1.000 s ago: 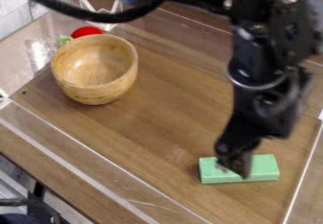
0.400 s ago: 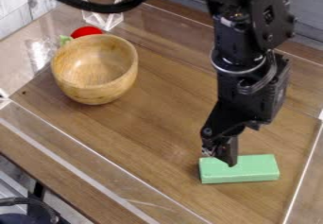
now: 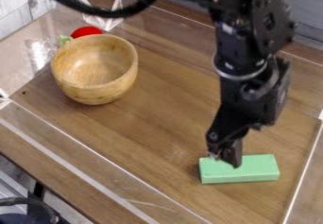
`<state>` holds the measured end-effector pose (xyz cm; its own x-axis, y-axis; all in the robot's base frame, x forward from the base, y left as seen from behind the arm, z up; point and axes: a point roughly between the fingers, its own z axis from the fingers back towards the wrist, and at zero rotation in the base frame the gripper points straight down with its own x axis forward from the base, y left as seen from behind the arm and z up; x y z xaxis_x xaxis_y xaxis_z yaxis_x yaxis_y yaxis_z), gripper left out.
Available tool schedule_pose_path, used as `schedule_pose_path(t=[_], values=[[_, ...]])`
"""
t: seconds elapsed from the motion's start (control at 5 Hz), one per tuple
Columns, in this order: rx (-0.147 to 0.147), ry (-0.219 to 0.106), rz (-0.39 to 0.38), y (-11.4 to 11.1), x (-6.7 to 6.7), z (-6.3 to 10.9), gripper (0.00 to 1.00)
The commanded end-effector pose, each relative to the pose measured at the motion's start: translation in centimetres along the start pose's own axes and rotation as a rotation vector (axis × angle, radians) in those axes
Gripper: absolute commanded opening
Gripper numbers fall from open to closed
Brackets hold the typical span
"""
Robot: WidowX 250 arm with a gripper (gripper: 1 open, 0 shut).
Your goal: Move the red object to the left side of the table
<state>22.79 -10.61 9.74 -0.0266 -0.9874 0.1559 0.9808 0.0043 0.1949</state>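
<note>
While the bowl (image 3: 94, 69) sits just where it was, the black claw (image 3: 228, 152) has altered its pose a little: a second ago it was a smear, further right and wider of the bowl; then it sharpened, and now it has blurred slightly again, its tip dipped over the far edge of the green block (image 3: 240, 169), left of its middle. The block hasn't budged, down to the right of the bowl and nearer to me, and neither has the red fruit (image 3: 86, 32), just beyond the bowl's far rim on the table (image 3: 139, 124).

I can't see all of that fruit, as the bowl covers part of its near side, though a bit of pale green shows at its left. The arm (image 3: 246, 39) runs out of sight at the top, and its dark bulk hides the table behind it. The fingers overlap from here, but the claw is open, with nothing gripped.

I count one bowl, one fruit, one block and one arm, plus a black cable (image 3: 76, 3) looping above the bowl.
</note>
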Motion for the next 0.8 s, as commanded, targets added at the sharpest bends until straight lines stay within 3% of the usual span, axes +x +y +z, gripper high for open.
schedule_pose_path(t=[0.0,0.6], values=[[0.023,-0.02,0.008,0.5,-0.1,-0.5,1.0],[0.003,-0.071,-0.09,0.2,-0.4,-3.4,1.0]])
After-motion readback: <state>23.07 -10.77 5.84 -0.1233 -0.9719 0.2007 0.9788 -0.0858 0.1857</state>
